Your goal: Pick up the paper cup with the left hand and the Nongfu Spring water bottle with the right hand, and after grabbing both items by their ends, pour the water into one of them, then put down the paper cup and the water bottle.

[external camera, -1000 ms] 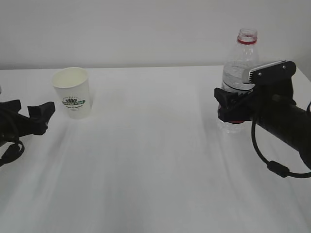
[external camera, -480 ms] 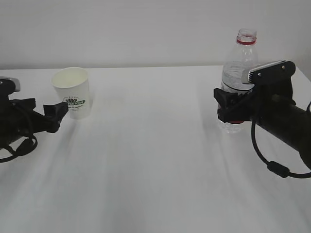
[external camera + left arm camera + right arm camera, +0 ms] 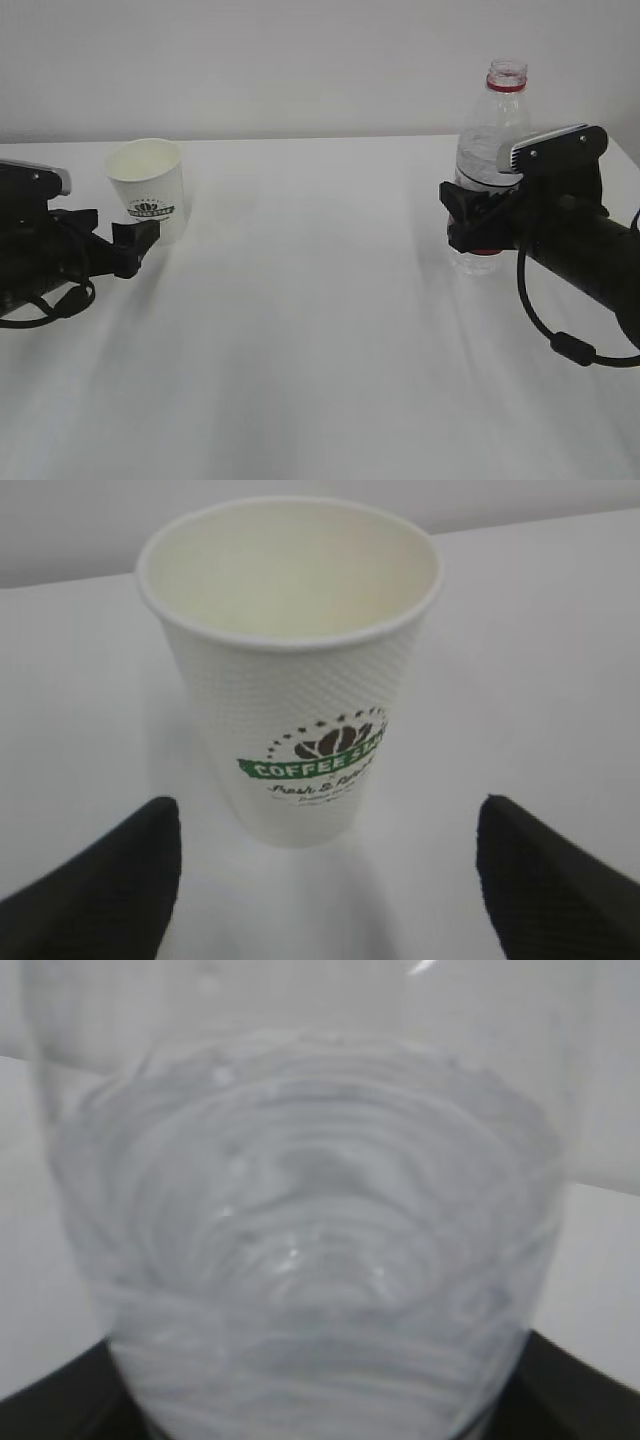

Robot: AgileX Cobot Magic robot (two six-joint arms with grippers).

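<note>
The left hand's tool [image 3: 135,247] has slid rightward, open, up to the paper cup [image 3: 150,188].

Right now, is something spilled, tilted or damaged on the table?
Nothing stands out. The paper cup stands upright and empty, the capless Nongfu Spring water bottle stands upright, and the table shows no spill.
</note>
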